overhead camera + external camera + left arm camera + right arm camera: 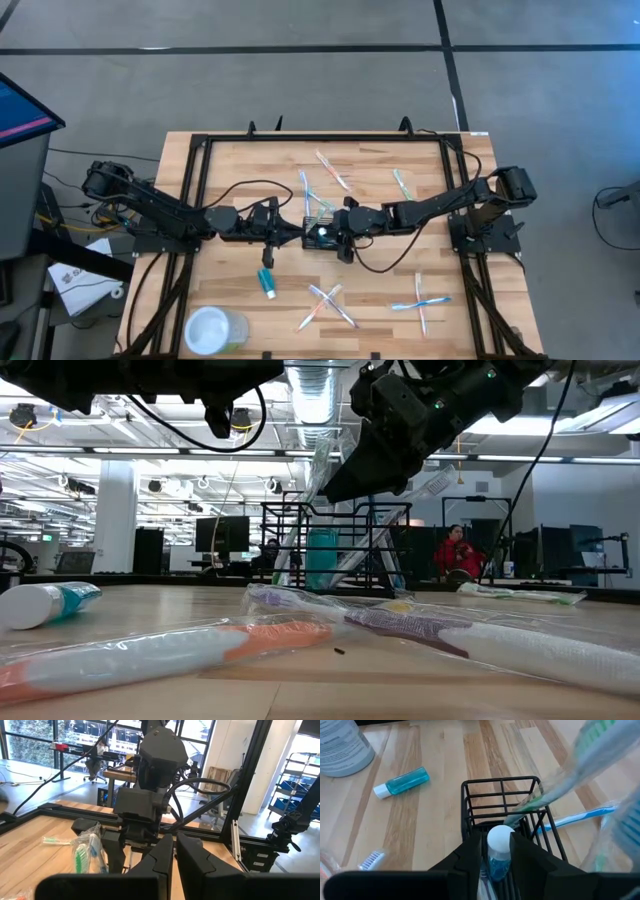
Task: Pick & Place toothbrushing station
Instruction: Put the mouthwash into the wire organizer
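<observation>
The toothbrushing station, a black wire caddy (318, 228) (502, 802), stands on the table's middle. Inside it stand a small blue bottle with a white cap (499, 851) and a wrapped toothbrush (555, 785) that leans on the caddy's rim. My right gripper (498, 851) (328, 237) reaches toward the caddy from the table's right, part open above that bottle. My left gripper (174, 856) (295, 232) hovers shut at the caddy's left side with nothing showing between its fingers. My right gripper has nothing between its two fingers, which are just above the small bottle's white cap (499, 840). The fingers slant down from the table's right. The bottle stands upright inside the caddy; its foot is hidden.
A second blue bottle (267, 283) (401, 782) lies near the front of the caddy. A clear round cup (215, 330) stands at the front left. Wrapped toothbrushes (332, 170) lie scattered, several at the front (325, 305) (420, 303) and behind the caddy.
</observation>
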`<action>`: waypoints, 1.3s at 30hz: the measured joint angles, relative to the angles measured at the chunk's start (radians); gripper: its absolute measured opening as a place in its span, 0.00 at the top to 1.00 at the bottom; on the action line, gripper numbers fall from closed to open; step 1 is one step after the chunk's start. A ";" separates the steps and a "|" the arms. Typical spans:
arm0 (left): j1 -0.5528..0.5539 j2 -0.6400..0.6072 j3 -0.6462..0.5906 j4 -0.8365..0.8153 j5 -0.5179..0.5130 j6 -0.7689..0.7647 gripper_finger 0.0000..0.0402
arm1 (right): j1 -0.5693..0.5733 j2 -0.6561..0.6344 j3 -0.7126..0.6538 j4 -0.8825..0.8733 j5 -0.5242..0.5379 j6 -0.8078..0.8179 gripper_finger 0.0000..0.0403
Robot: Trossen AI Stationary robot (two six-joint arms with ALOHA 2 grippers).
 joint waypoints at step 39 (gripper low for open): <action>-0.062 -0.199 0.002 -0.493 0.068 -0.075 0.96 | 0.225 -0.403 0.000 -0.499 0.184 0.061 0.83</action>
